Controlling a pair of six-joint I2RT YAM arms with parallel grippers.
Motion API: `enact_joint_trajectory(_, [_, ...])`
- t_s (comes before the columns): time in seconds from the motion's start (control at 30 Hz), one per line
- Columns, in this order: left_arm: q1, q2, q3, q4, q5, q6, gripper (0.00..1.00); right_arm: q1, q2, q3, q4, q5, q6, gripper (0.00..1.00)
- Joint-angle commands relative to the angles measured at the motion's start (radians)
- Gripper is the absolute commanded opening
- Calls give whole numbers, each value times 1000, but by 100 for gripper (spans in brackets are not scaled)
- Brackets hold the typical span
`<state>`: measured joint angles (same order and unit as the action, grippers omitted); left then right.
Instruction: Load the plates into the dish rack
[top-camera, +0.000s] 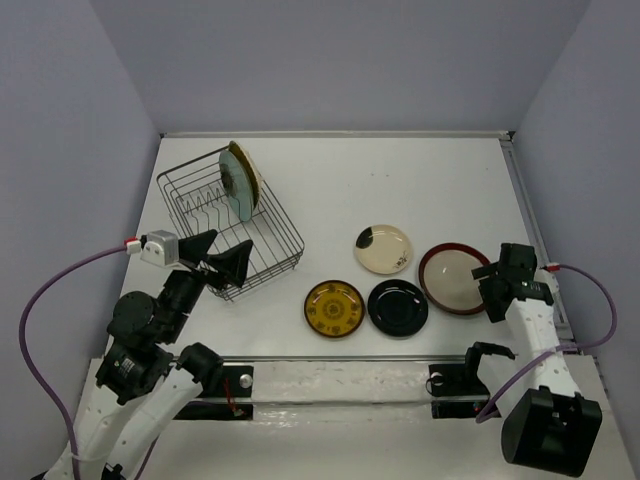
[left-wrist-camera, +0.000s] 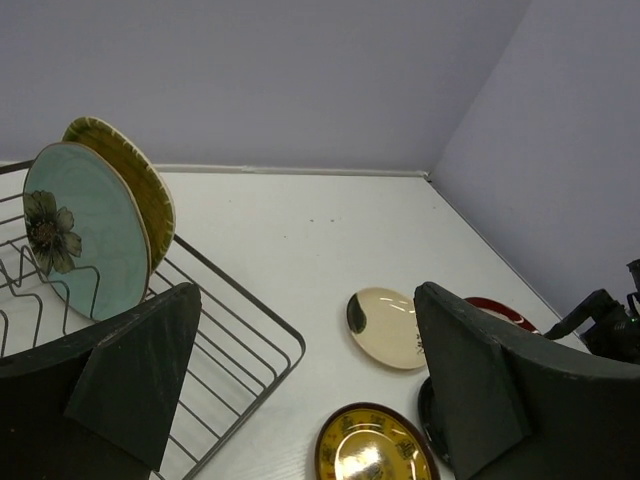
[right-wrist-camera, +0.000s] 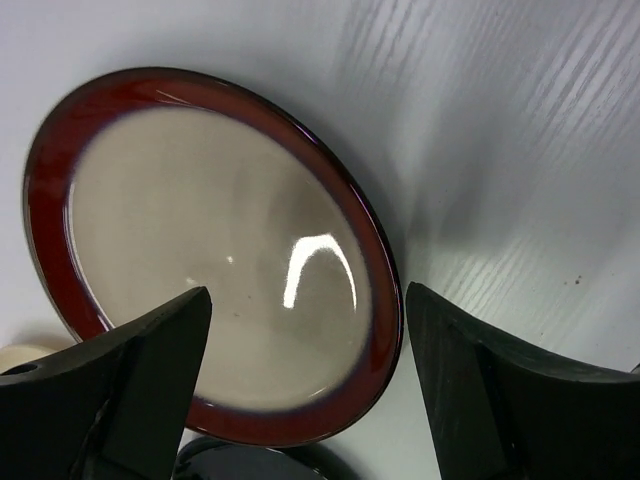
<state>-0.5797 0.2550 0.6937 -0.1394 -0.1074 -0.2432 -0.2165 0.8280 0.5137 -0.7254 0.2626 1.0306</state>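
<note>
Left claw (top-camera: 222, 260) is spread wide with nothing in it, hanging over the near corner of the dish rack (top-camera: 195, 200). The teal plate (left-wrist-camera: 85, 230) and yellow ribbed plate (left-wrist-camera: 135, 175) stand upright in the rack, out past that claw. Right claw (right-wrist-camera: 305, 330) is wide and empty too, just above the red-rimmed plate (right-wrist-camera: 220, 260), which lies flat on the counter (top-camera: 400, 180). The black plate (top-camera: 398, 306), yellow patterned plate (top-camera: 334, 308) and cream patchy plate (top-camera: 383, 249) sit flat between the two claws.
</note>
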Motion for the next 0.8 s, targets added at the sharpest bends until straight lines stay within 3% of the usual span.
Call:
enact_joint_trajectory(0.0, [-5, -20, 23, 20, -43, 22, 99, -11, 58, -23, 15, -75, 62, 83])
enact_joint_trajectory(0.23, [-5, -28, 21, 15, -49, 21, 99, -11, 138, -96, 125, -128, 105, 75])
enact_joint_trajectory(0.47, [-5, -17, 20, 14, -51, 22, 99, -11, 125, -133, 257, -128, 120, 50])
enact_joint_trajectory(0.77, [-5, -5, 17, 14, -61, 25, 99, -84, 270, -118, 417, -154, -32, 35])
